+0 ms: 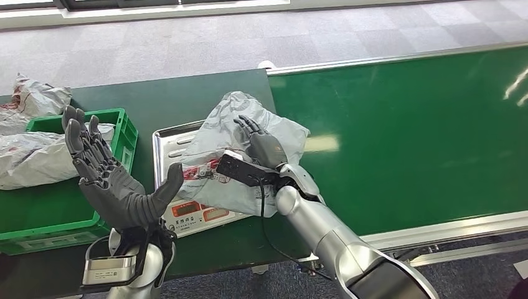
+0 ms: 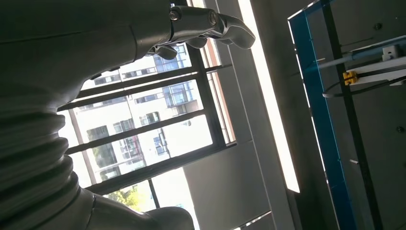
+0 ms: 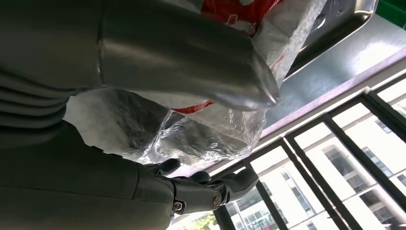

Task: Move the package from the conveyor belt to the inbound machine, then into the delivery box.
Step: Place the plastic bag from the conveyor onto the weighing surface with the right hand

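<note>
Parcel-sorting station (carpeted office floor): green conveyor belt (image 1: 405,137), weighing scale (image 1: 187,187).

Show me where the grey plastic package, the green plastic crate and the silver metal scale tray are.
grey plastic package (image 1: 215,134): head view, upper crumpled part.
green plastic crate (image 1: 127,134): head view, right wall.
silver metal scale tray (image 1: 167,149): head view, bare left part.

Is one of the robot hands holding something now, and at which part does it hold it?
The right hand grips the grey package over the scale tray, thumb and fingers around the package's near, right edge. The left hand is raised, fingers apart, holding nothing.
</note>
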